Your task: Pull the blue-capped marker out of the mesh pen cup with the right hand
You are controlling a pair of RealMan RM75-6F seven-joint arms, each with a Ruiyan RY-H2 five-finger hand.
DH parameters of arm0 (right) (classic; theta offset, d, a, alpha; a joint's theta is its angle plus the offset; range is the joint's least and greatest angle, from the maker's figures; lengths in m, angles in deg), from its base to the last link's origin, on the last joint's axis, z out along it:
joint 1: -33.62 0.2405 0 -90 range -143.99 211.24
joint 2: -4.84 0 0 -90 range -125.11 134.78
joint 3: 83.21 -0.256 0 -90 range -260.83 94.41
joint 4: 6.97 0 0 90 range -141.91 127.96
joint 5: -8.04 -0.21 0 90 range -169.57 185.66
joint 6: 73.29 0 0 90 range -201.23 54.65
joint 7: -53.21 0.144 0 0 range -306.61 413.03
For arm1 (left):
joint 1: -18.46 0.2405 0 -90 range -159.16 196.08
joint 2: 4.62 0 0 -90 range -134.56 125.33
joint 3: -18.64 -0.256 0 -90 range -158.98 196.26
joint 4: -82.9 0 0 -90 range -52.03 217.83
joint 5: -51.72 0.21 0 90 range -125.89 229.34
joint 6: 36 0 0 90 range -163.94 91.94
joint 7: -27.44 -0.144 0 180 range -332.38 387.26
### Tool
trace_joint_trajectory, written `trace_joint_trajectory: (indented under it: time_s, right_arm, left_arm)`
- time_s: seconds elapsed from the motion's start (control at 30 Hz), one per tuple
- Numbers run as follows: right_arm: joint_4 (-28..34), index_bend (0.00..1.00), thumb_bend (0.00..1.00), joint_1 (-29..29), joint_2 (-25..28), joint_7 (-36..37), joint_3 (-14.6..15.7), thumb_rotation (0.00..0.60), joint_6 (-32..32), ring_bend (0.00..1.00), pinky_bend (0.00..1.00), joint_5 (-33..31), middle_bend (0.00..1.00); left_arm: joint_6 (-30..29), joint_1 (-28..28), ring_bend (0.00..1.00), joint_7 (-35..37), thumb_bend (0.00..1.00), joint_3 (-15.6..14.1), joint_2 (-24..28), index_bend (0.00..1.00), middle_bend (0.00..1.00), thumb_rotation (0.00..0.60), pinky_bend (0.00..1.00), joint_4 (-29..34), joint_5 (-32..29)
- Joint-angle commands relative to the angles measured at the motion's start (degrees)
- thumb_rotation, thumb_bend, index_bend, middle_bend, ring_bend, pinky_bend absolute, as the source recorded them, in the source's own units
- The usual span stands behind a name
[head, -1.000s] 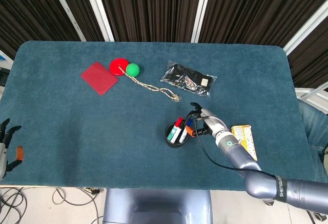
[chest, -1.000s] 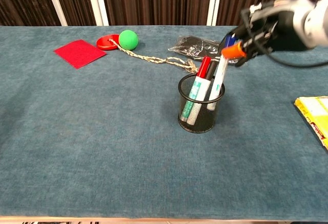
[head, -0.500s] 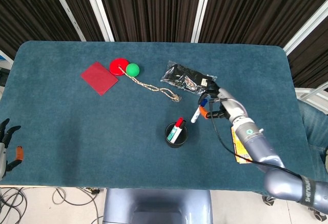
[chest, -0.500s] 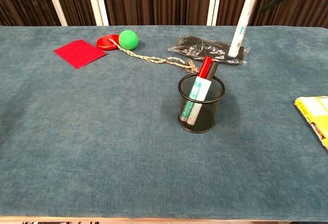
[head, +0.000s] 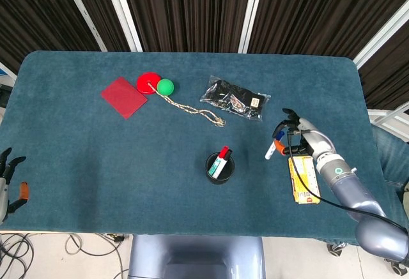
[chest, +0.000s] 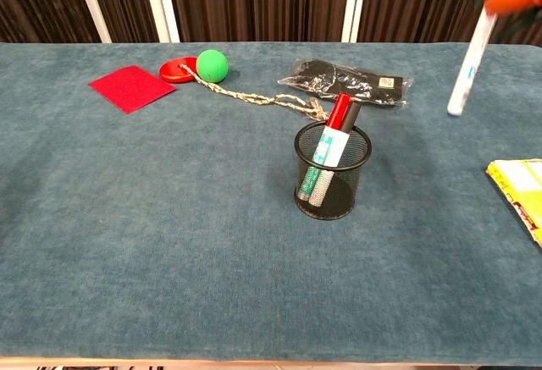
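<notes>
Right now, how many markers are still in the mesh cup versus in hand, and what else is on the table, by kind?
Markers in mesh pen cup: 2, red-capped and black-capped
Markers in right hand: 1, blue-capped marker
Red things: 2, square, disc
Green ball: 1
Rope: 1
Black packet: 1
Yellow packet: 1
Total: 9

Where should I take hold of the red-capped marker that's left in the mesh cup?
Pinch the red-capped marker by its cap end, coming from straight above with the fingers closing across the barrel. Only that end sticks out past the rim of the mesh cup; the mesh walls block any side approach lower down. It leans toward the far right of the cup, with a dark-capped marker right beside it, so pull along that lean.
</notes>
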Motion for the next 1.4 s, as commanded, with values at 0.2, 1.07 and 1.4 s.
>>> trace_joint_trajectory:
  time_s: [0.2, 1.07, 1.4]
  right_arm:
    - [-3.66, 0.54, 0.51, 0.19, -7.18, 0.53, 3.75, 0.6, -2.31, 0.0, 0.17, 3.08, 0.0]
    - [-11.69, 0.01, 0.14, 6.51, -16.47, -0.93, 7.88, 0.6, -1.48, 0.0, 0.17, -2.63, 0.0]
    - [-5.03, 0.01, 0.14, 1.9, -10.03, -2.04, 4.4, 0.6, 9.98, 0.0, 0.17, 6.96, 0.0]
  left_arm:
    - [0.09, -0.04, 0.0, 0.02, 0.54, 0.0, 0.03, 0.19, 0.0, 0.6, 0.01, 0.04, -0.06]
    - [0.04, -0.04, 0.0, 0.36, 0.54, 0.15, 0.48, 0.19, 0.0, 0.6, 0.01, 0.72, -0.29]
    - [0.12, -0.08, 0.0, -0.33, 0.54, 0.05, 0.3, 0.19, 0.0, 0.6, 0.01, 0.72, -0.49]
